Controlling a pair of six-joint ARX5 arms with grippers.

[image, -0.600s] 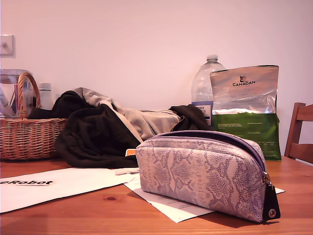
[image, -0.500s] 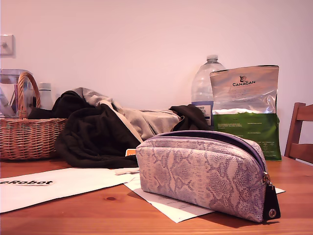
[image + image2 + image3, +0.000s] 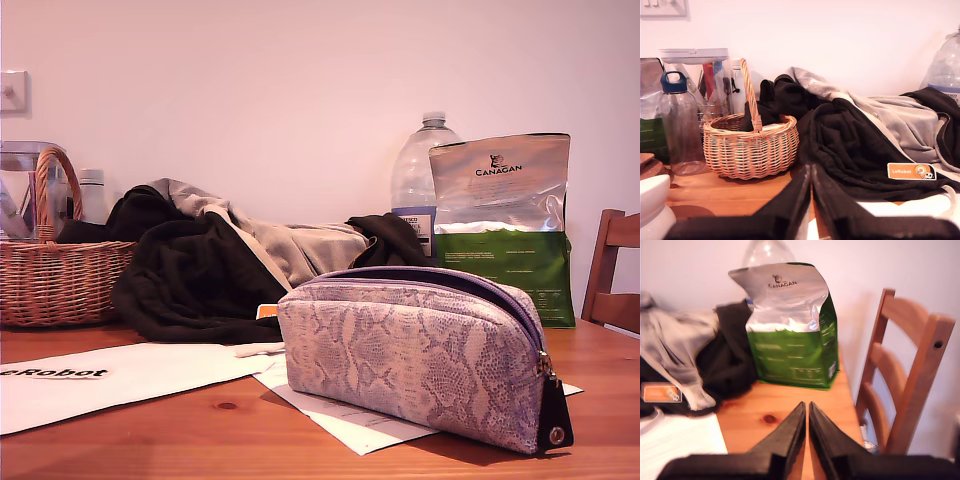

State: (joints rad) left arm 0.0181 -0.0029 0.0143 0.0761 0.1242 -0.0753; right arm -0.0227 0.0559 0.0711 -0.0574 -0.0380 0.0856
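Checked the 3 exterior pictures against each other: spotted no shift anywhere, from the table [image 3: 200,440] down to the smallest scrap. Read that as a standstill, with nothing being gripped, nudged or carried.

Found the heap of clothes [image 3: 210,270] slumped along the table's far edge. Found the snakeskin pouch [image 3: 420,360] lying near the front edge on a sheet of paper [image 3: 340,425], showing in neither wrist view. Spotted the green-and-silver bag [image 3: 790,350] upright at the far edge beside the chair [image 3: 920,385], straight ahead of my second gripper [image 3: 806,407] yet well apart from it. Found its jaws pinched fully together, holding nothing. Caught the wicker basket [image 3: 750,145] ahead of my first gripper [image 3: 810,172], near but not touching. Same story with those jaws: tips meeting, nothing between. Noted the small orange tag [image 3: 911,171] on the black cloth.

Could see neither arm in the exterior view. Lost part of the basket past that view's left border, and most of the chair past its right. Could not make out the basket's contents beyond dark cloth, nor read the blurred jars [image 3: 705,85] behind it.
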